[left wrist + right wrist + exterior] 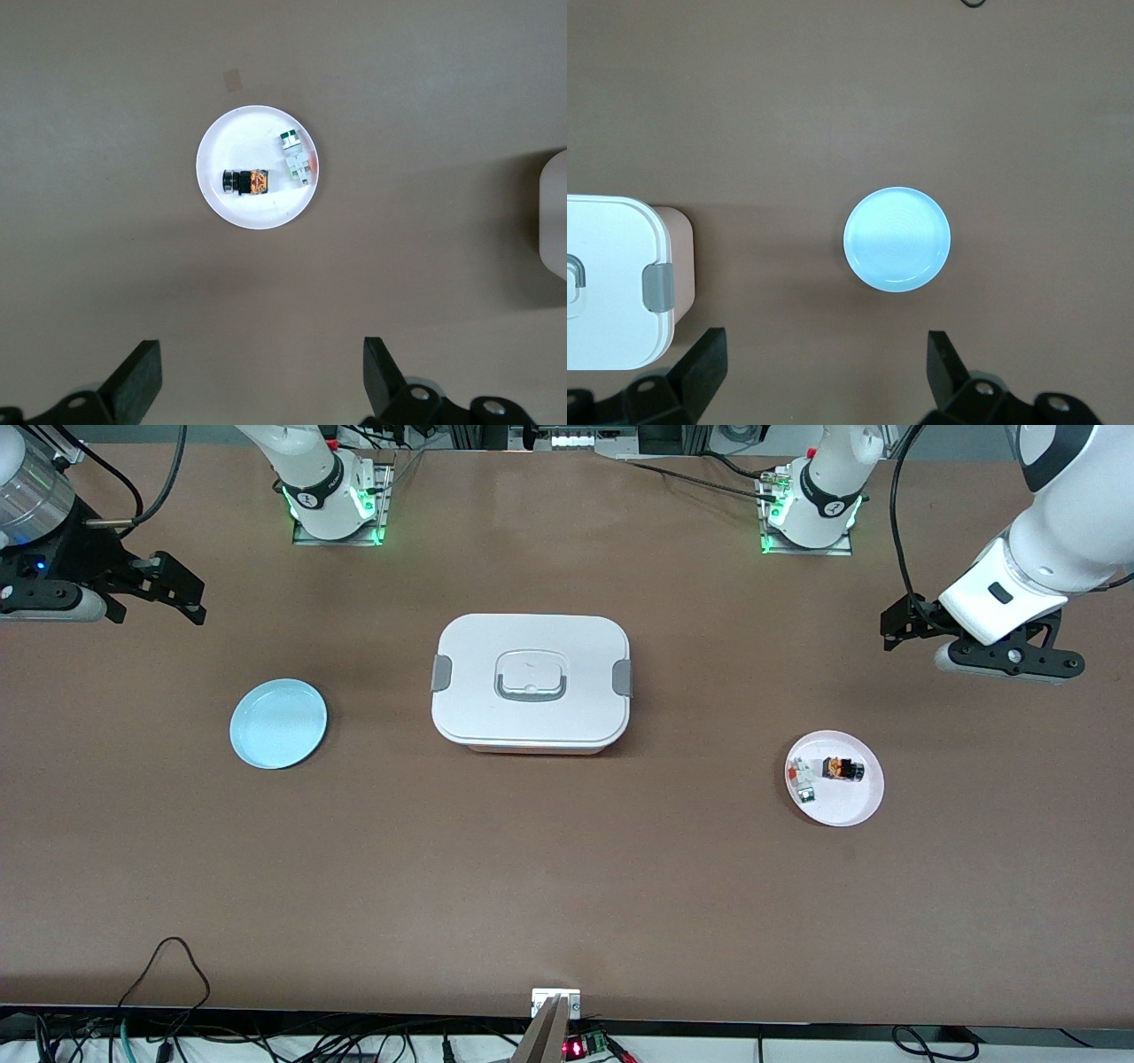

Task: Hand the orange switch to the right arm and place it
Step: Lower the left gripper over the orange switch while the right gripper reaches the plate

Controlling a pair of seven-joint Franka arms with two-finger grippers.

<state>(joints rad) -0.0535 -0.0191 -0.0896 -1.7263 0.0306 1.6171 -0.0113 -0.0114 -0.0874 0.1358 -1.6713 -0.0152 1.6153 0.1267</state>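
Front view, from one end of the tabletop (567,886) to the other: the right gripper (182,589) hangs at the right arm's end, above bare tabletop, its fingers (700,363) spread wide and holding nothing. Just nearer the camera lies an empty blue plate (278,723) (most likely where the switch is meant to end up, though that is a guess). In the middle sits a white lidded box (532,682), closed, with grey latches at its ends.

Toward the left arm's end, a pale pink plate (850,810) carries the orange switch (842,768), lying on its side beside a small cluster of white, red and green pieces (803,779). The left gripper (904,624) hovers over bare tabletop, with fingers (137,381) fully apart and empty.

By my reading nothing of the task is done yet. The switch is untouched on its plate, so the pick-up by the left arm, the handover to the right arm and the placing all remain.
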